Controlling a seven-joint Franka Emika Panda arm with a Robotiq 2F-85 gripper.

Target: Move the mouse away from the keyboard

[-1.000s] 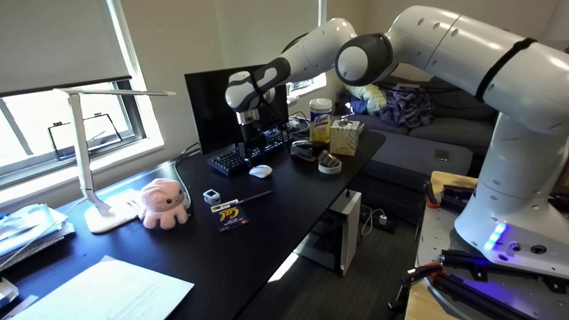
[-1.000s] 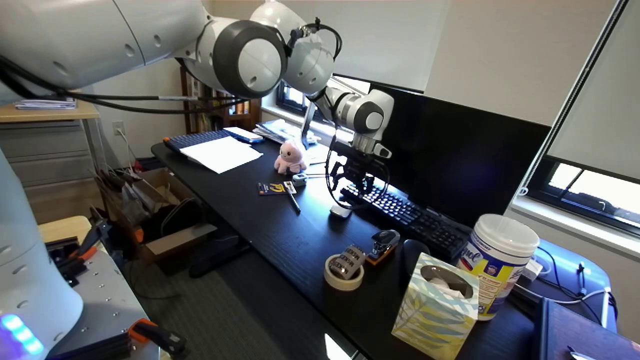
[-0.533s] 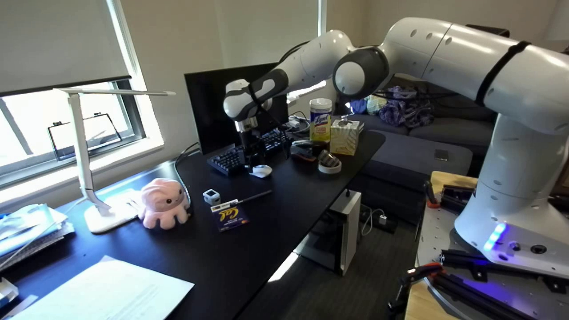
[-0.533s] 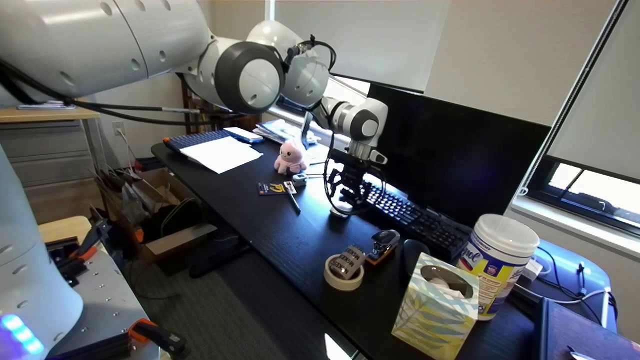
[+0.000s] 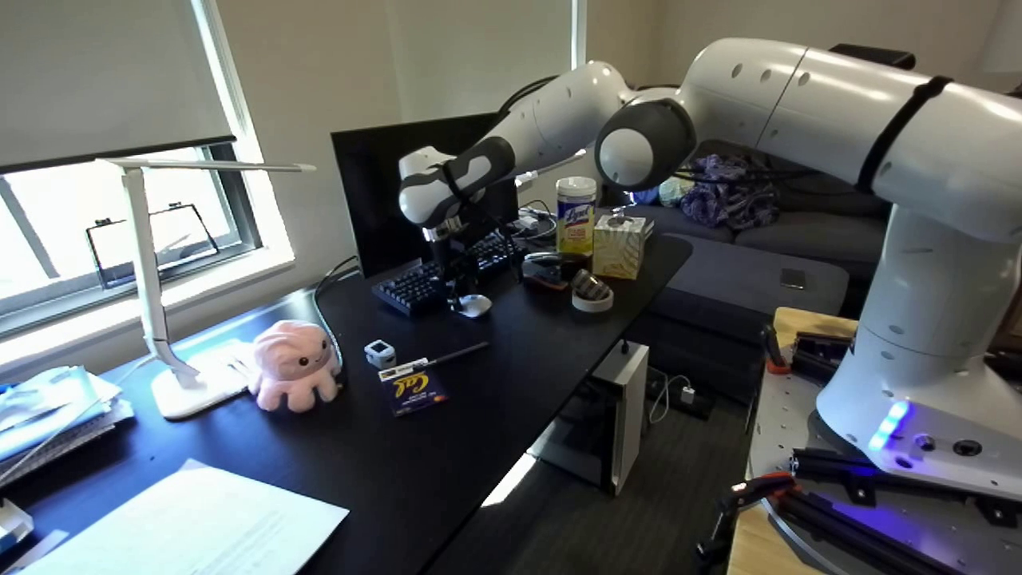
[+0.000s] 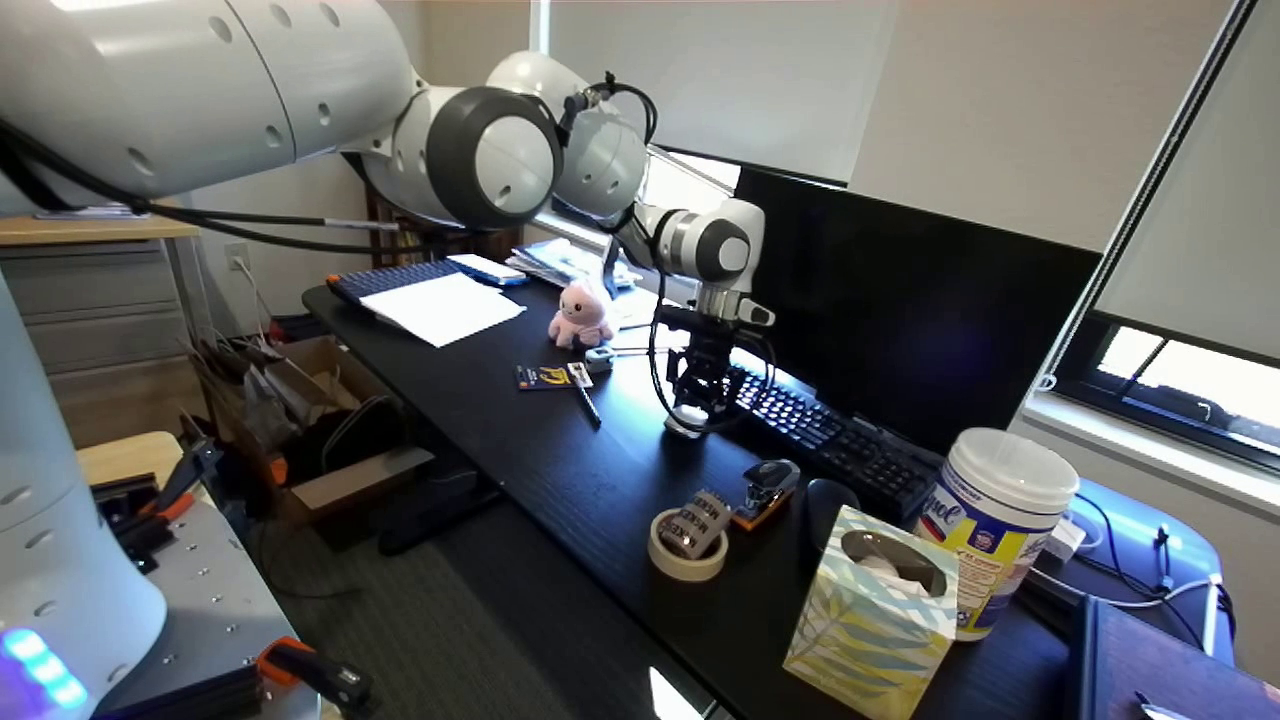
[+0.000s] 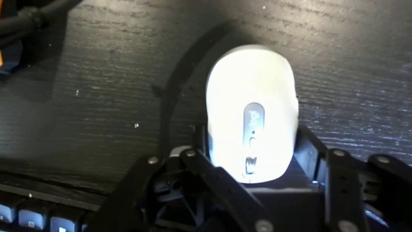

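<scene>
The white mouse lies on the dark desk, seen from above in the wrist view, its scroll wheel end towards my gripper. Both fingers stand along its sides near that end, and the jaws are still closing on it. In both exterior views the mouse sits right beside the black keyboard, under the gripper. A keyboard corner shows at the lower left of the wrist view.
Behind the keyboard rises a monitor. A stapler, tape roll, tissue box and wipes tub stand along the desk. Further off are a pen, a blue card, a small white cube and a pink plush.
The arm has come down from above the keyboard's edge to the mouse, and the jaws are closing around it. The mouse has shifted slightly.
</scene>
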